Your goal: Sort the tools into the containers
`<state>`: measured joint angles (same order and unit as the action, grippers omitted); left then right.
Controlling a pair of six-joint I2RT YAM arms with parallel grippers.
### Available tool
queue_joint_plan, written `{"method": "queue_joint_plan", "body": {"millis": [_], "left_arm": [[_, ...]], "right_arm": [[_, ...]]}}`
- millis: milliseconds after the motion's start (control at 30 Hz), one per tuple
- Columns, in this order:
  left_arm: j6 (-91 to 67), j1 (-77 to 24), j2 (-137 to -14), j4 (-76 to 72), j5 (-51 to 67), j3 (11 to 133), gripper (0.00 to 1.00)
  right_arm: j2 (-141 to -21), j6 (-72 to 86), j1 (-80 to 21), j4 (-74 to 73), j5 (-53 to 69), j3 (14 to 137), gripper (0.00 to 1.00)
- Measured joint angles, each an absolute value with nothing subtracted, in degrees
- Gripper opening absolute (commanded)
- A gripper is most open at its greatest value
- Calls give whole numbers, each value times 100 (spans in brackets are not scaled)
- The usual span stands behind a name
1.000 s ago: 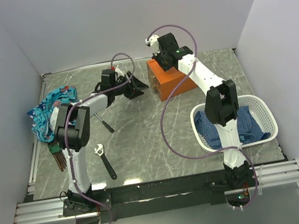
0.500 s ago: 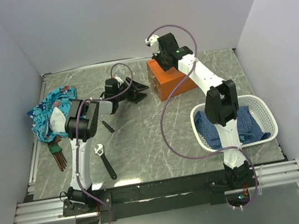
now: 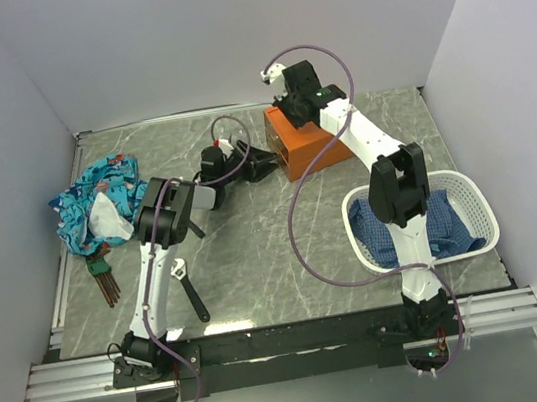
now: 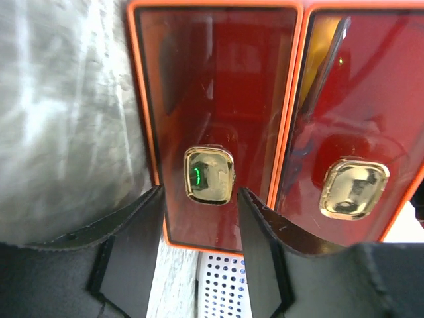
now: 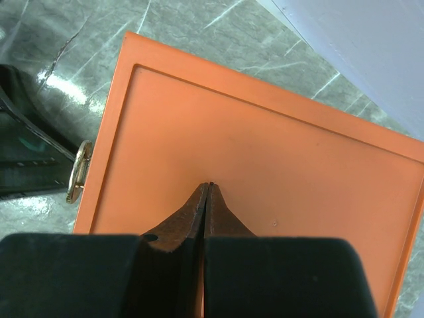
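Note:
The orange box (image 3: pixel 318 149) stands at the back centre of the table. My left gripper (image 3: pixel 264 164) is open at its left face. In the left wrist view its jaws (image 4: pixel 200 193) stand on either side of the gold knob (image 4: pixel 209 175) of a dark red see-through drawer (image 4: pixel 212 99); a second drawer (image 4: pixel 358 119) lies to the right. My right gripper (image 3: pixel 297 116) is shut and empty, with its tips (image 5: pixel 210 185) on the box's orange top (image 5: pixel 278 165). A black-handled silver wrench (image 3: pixel 189 288) and a bunch of screwdrivers (image 3: pixel 105 278) lie at the front left.
A crumpled patterned blue cloth (image 3: pixel 97 201) lies at the left edge. A white perforated basket (image 3: pixel 470 193) holding a blue cloth stands at the right. A black-handled tool (image 3: pixel 195 228) lies under my left arm. Grey walls close in the table on three sides.
My left gripper has come down a little and shifted slightly sideways at the box's drawer face. The right arm has not moved.

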<state>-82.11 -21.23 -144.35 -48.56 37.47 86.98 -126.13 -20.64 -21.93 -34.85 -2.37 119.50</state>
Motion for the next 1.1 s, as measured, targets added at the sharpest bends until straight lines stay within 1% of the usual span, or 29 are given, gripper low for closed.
{"method": "queue_joint_plan", "body": {"millis": [33,167,333,400,433,533,667,767,933,1100], "left_arm": [[-8237,-2156,-14477,-4906,3745,8733,51],[-8368,-2200,-14595,-5085,3736,8799,41],[-8447,-2196,-14632,-5286,3712,8831,35],[-8501,-2193,-14654,-5352,3712,8831,26],[-8523,-2193,-14663,-5378,3719,8831,18],[-8525,-2187,-14665,-5417,3726,8831,8],[-8527,-2154,-14665,-5502,3719,8772,6],[-8549,-2082,-14577,-5723,3728,8503,4],[-8497,-1776,-14029,-5872,3835,7542,3],[-8173,-1444,-13391,-5721,3903,6696,2]], "right_arm": [[-12610,-2067,-2193,-3472,-244,11942,0],[-12589,-2067,-2200,-3428,-257,11889,0],[-12580,-2069,-2209,-3402,-283,11858,0],[-12571,-2075,-2226,-3382,-340,11843,0],[-12571,-2086,-2235,-3378,-364,11839,0],[-12569,-2095,-2244,-3358,-399,11819,0],[-12569,-2112,-2261,-3352,-451,11817,0],[-12567,-2134,-2274,-3341,-489,11804,0],[-12558,-2189,-2285,-3310,-508,11775,0],[-12558,-2239,-2294,-3312,-526,11782,0]]}}
